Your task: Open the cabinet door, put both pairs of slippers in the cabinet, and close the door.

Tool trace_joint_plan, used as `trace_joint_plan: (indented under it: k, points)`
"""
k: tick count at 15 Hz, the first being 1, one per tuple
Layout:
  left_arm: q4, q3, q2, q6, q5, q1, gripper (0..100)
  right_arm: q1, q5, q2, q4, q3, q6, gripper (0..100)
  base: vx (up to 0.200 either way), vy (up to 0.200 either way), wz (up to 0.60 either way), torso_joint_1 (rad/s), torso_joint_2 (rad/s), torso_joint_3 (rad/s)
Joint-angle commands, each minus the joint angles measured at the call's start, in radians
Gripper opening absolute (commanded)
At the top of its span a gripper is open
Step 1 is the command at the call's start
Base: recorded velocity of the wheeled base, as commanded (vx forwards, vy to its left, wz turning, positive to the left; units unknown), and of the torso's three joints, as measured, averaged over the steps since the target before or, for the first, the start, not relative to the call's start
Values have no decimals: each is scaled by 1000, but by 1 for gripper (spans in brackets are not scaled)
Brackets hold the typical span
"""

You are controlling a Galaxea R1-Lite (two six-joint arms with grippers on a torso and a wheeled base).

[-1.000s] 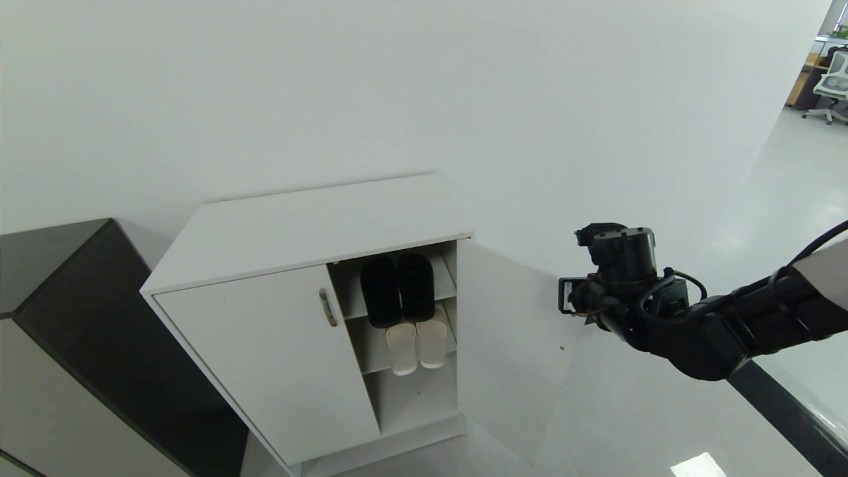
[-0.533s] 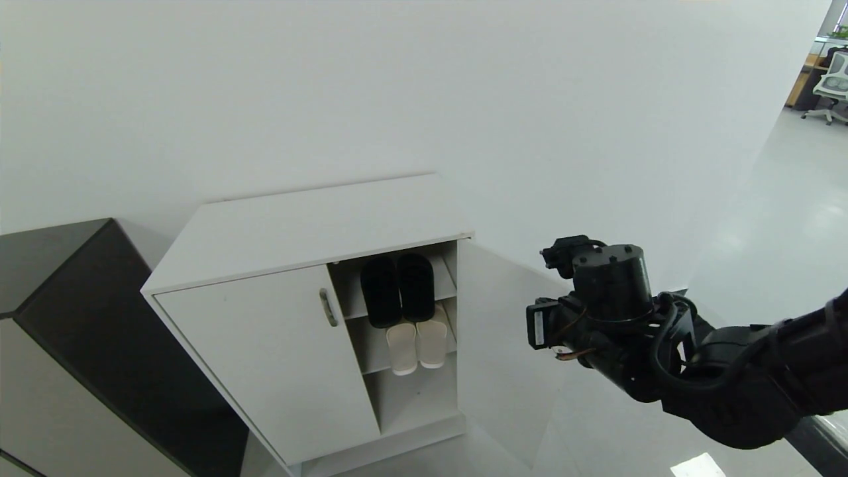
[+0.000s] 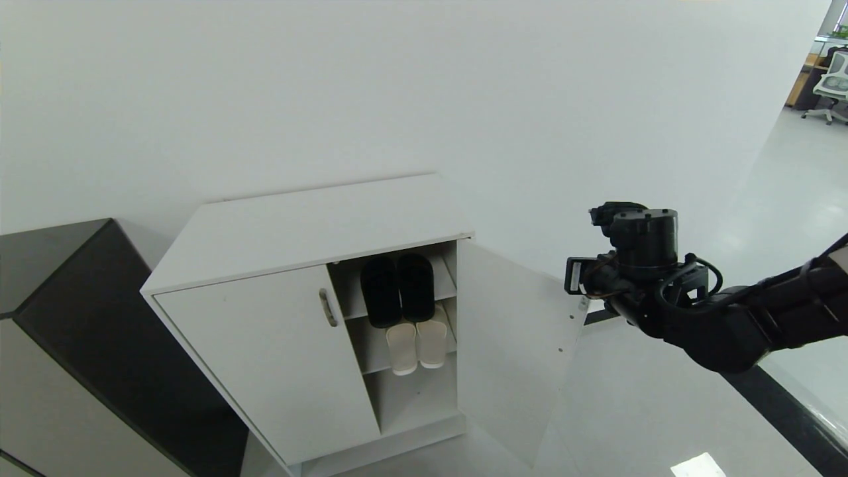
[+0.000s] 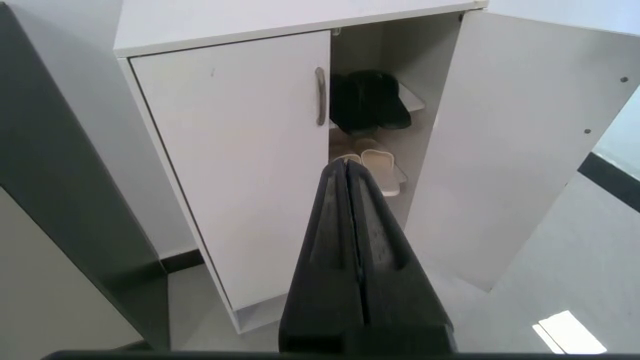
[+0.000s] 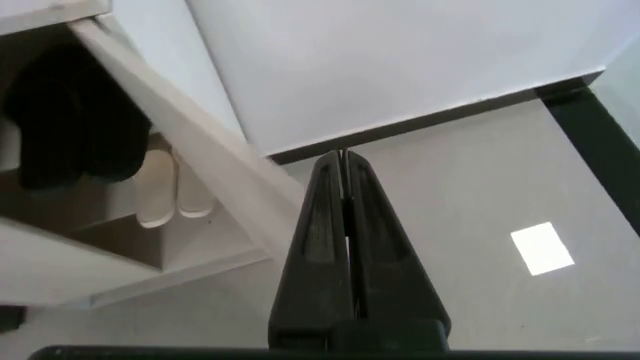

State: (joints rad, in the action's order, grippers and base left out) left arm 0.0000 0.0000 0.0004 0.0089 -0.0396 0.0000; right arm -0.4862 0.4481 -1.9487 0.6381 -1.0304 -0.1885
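head view: both pairs sit in the cabinet [image 3: 311,225], black slippers [image 3: 397,288] on the upper shelf and white slippers [image 3: 417,344] on the shelf below. judging by that, only closing is left. the open door [image 3: 517,344] has its free edge just beside the right end effector [image 3: 593,291]; the slippers lie well beyond it, past the door.

left wrist view: the left end effector [image 4: 345,170] is empty, fingers pressed together, facing the closed left door [image 4: 240,150].

right wrist view: fingers pressed together, empty, with the door edge near ahead.

the floor [image 3: 629,411] is grey and glossy, the wall [image 3: 397,86] plain white, and a dark unit [image 3: 66,318] stands beside the cabinet.
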Motion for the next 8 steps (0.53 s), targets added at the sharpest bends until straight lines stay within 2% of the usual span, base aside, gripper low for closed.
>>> trace_joint_plan:
  k: [1, 8]
  points:
    - [0, 0, 1, 0, 0, 0, 0, 18, 0, -65, 8, -30, 0, 0, 0, 0, 0, 0, 0, 0]
    - [0, 0, 1, 0, 1, 0, 0, 15, 0, -113, 8, -37, 0, 0, 0, 0, 0, 0, 0, 0]
